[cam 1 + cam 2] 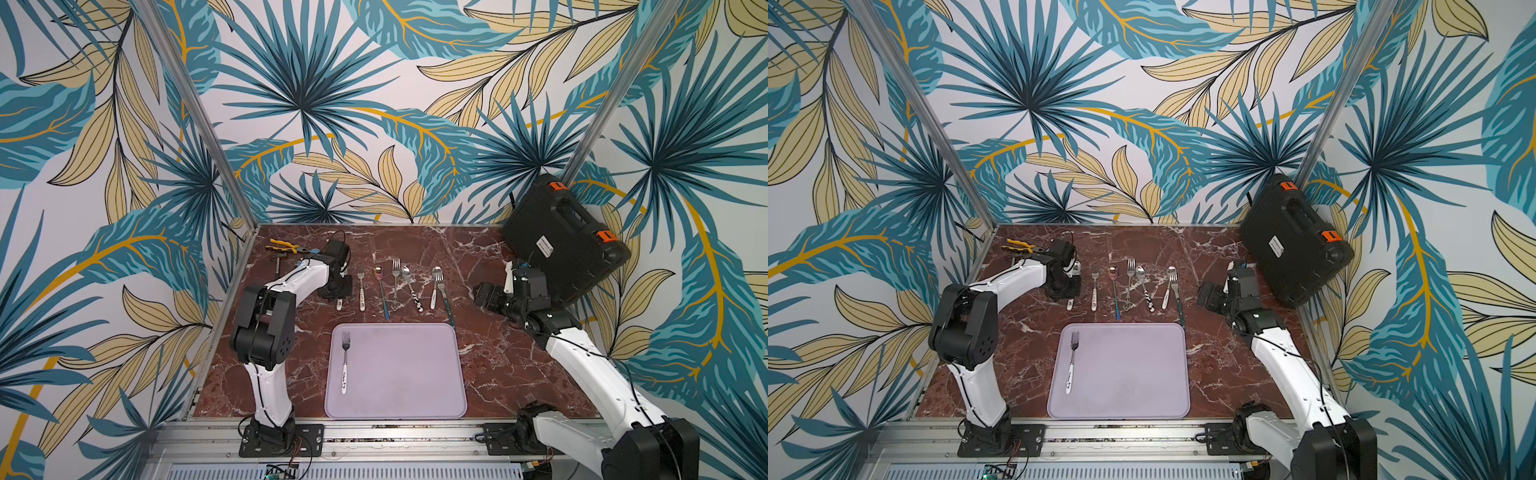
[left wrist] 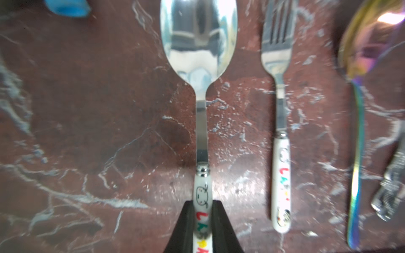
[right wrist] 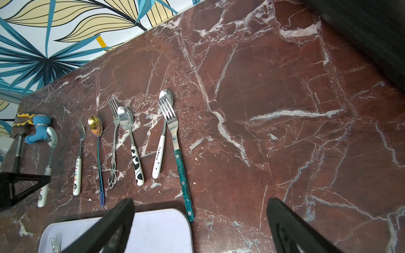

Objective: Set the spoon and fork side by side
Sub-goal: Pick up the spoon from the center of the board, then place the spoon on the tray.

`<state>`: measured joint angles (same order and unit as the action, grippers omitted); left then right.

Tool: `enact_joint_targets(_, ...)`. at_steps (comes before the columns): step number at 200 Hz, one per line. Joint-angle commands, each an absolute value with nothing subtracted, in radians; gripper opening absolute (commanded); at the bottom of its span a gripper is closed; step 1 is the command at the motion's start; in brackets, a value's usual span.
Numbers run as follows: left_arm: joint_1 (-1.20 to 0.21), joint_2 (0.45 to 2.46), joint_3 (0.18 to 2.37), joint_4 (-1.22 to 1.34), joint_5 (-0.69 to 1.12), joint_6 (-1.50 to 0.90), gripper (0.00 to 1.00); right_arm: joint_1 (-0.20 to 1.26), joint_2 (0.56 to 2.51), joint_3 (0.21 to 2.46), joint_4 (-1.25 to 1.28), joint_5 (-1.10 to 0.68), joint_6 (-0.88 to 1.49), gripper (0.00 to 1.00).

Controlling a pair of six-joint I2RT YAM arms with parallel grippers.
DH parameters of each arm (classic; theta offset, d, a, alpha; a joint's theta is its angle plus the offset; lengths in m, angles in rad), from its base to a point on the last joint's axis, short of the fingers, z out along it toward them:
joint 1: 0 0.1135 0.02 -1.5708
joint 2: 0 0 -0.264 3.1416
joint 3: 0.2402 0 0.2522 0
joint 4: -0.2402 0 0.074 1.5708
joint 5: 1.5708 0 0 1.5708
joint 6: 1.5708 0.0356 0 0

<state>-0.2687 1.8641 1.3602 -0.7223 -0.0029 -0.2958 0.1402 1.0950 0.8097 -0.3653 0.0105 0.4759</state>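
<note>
The left tool (image 2: 202, 204) is clamped on the white cartoon-printed handle of the spoon (image 2: 198, 43), whose bowl points away from it. A matching fork (image 2: 281, 153) lies just beside the spoon on the tabletop (image 2: 87, 109). The right tool (image 3: 199, 202) hangs wide open and empty. Between the tools, nearer their bases, a white-handled fork (image 1: 344, 365) lies on the lilac tray (image 1: 407, 374).

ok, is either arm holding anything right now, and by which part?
The left jaws are shut on the spoon, gripping its white printed handle; bowl sticks out free. The right jaws stand open, holding nothing.
</note>
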Motion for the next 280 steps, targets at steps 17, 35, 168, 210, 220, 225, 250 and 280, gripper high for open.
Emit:
enact_joint_targets(17, -0.314, 1.712, 1.269, -0.739, 0.007, -0.306, 0.0, 0.141, 1.096, 0.806, -0.385, 0.023, 0.483, 0.99)
enact_joint_targets(35, -0.35, 1.655, 1.212, -0.742, 0.007, -0.319, 0.0, 0.141, 1.098, 0.806, -0.384, 0.021, 0.483, 1.0)
enact_joint_targets(168, -0.653, 1.209, 0.791, -0.736, 0.01, -0.603, 0.0, 0.142, 1.134, 0.831, -0.386, 0.023, 0.485, 0.99)
enact_joint_targets(210, -0.776, 1.218, 0.728, -0.715, -0.03, -0.715, 0.0, 0.141, 1.144, 0.838, -0.393, 0.013, 0.485, 1.0)
enact_joint_targets(220, -0.799, 1.225, 0.712, -0.699, -0.035, -0.739, 0.0, 0.141, 1.141, 0.835, -0.396, 0.018, 0.482, 1.0)
enact_joint_targets(225, -0.806, 1.229, 0.703, -0.689, -0.033, -0.751, 0.0, 0.141, 1.141, 0.834, -0.397, 0.02, 0.482, 0.99)
enact_joint_targets(250, -0.841, 1.259, 0.666, -0.644, -0.041, -0.801, 0.0, 0.142, 1.135, 0.83, -0.391, 0.02, 0.485, 1.0)
enact_joint_targets(280, -0.865, 1.311, 0.649, -0.626, -0.064, -0.843, 0.0, 0.141, 1.141, 0.836, -0.398, 0.017, 0.485, 1.0)
